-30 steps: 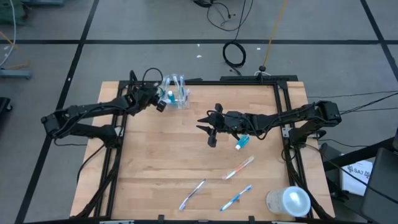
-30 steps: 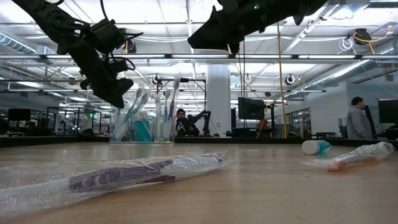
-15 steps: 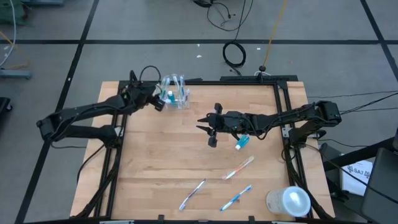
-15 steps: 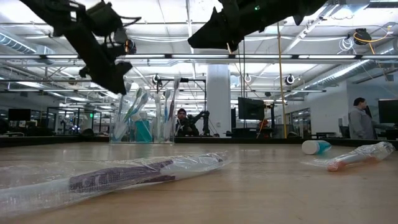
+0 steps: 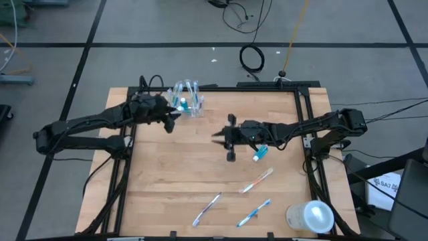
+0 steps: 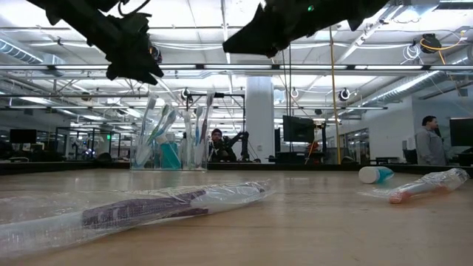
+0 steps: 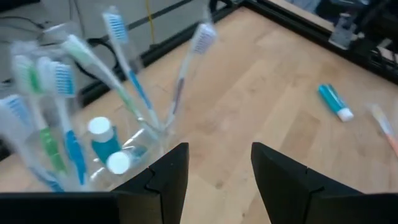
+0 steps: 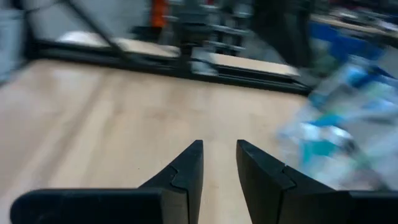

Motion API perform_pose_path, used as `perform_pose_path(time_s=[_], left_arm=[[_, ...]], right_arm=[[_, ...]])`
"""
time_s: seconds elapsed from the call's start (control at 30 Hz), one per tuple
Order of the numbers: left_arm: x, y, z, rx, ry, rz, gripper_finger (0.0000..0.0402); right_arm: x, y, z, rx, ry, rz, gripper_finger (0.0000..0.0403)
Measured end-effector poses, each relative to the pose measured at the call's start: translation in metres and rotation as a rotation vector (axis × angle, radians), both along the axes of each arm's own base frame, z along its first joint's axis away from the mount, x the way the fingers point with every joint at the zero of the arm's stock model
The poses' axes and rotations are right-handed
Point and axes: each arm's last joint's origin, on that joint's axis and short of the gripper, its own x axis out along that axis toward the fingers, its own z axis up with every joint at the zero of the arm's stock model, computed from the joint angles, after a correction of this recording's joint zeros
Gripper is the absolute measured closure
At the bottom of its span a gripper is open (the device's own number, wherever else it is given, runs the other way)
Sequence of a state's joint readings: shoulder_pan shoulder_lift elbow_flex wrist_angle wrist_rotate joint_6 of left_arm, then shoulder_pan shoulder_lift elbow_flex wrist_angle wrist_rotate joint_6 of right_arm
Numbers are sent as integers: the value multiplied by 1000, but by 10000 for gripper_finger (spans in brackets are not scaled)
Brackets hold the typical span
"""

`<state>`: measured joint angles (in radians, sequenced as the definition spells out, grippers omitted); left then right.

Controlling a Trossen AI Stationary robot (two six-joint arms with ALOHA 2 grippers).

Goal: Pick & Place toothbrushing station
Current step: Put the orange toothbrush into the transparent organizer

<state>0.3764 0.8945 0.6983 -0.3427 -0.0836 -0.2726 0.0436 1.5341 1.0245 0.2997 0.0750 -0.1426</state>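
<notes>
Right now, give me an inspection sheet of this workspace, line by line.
Surface: wooden table, dry, bare in the middle.
Job's things: clear cup at the far left edge holding toothbrushes and two toothpaste tubes; one toothpaste tube and three loose toothbrushes lying at the near right.
Clutter: whitish cylinder at the near right corner.
Grippers: left gripper open and empty beside the cup; right gripper mid-table, slightly open, empty.
Cables: coiled cable on the floor beyond the table.
Surroundings: person standing far behind.
</notes>
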Motion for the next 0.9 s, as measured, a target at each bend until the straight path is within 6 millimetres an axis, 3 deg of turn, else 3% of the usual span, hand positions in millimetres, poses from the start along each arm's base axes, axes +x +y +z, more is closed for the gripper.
perform_pose_path(time_s=[0.3, 0.4, 0.67, 0.9], left_arm=[[11, -12, -6, -26, 25, -65, 220], [11, -15, -5, -30, 18, -75, 220], [13, -19, -6, -30, 20, -96, 220], [14, -22, -6, -43, 15, -102, 220]], right_arm=[[-3, 39, 3, -25, -35, 167, 277], [-7, 52, -2, 69, 27, 179, 267], [-28, 79, -30, 509, 400, 4, 272], [-65, 84, -58, 734, 849, -355, 283]])
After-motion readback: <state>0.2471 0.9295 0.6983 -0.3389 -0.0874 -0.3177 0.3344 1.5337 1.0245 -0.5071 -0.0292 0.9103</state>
